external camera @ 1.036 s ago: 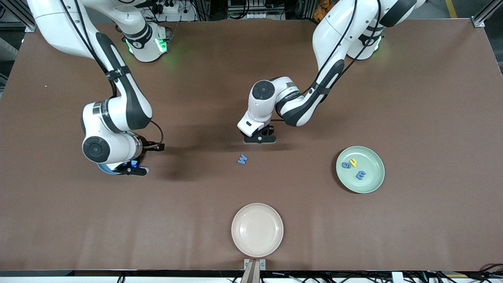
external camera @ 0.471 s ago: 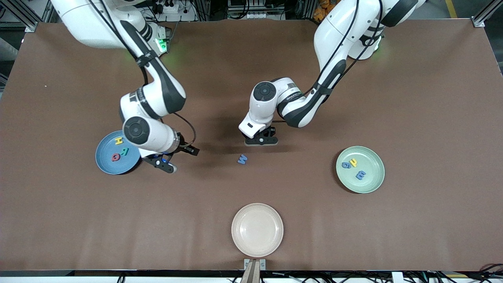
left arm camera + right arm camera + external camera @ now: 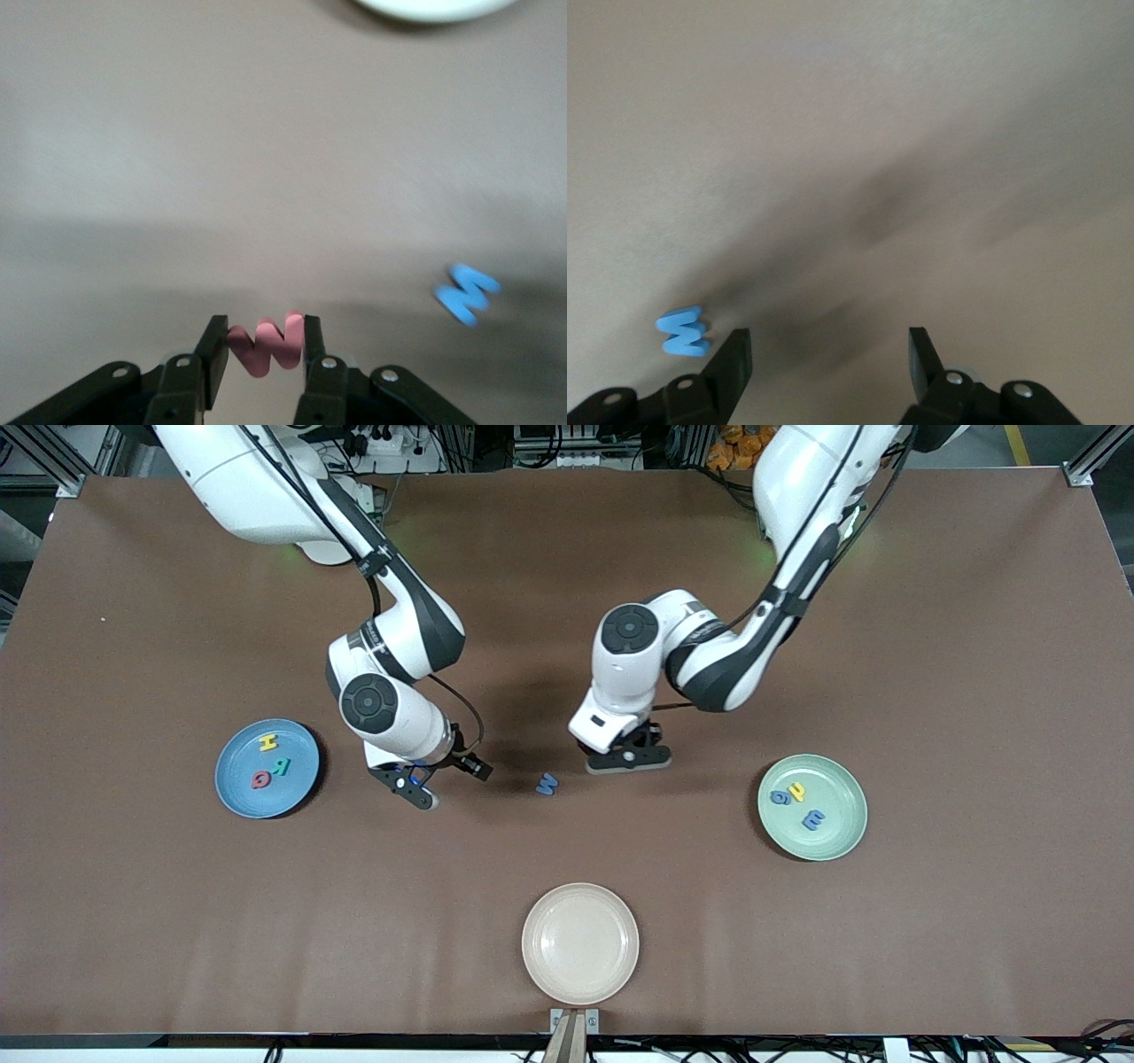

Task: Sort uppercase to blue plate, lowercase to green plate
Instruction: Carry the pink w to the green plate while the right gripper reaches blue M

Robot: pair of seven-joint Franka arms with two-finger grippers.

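Note:
A light-blue M [image 3: 547, 783] [image 3: 467, 292] [image 3: 684, 331] lies flat on the brown table, mid-table. My left gripper [image 3: 629, 758] [image 3: 263, 333] hangs just beside it, toward the left arm's end, shut on a pink w [image 3: 270, 347]. My right gripper [image 3: 415, 786] [image 3: 830, 352] hovers open and empty between the blue plate [image 3: 239, 797] and the M. The blue plate holds a yellow H [image 3: 267, 742], a green R [image 3: 282, 765] and a red Q [image 3: 260, 779]. In the green plate [image 3: 842, 837] lie a blue g [image 3: 780, 797], a yellow h [image 3: 797, 790] and a blue m [image 3: 812, 819].
An empty cream plate [image 3: 580, 943] [image 3: 434, 7] sits near the table's front edge, nearer to the camera than the M. Both arms reach in from the top over the table's middle.
The right arm has swung from over the blue plate toward the M, uncovering the plate. My left gripper has shifted a little toward the left arm's end, still holding the w.

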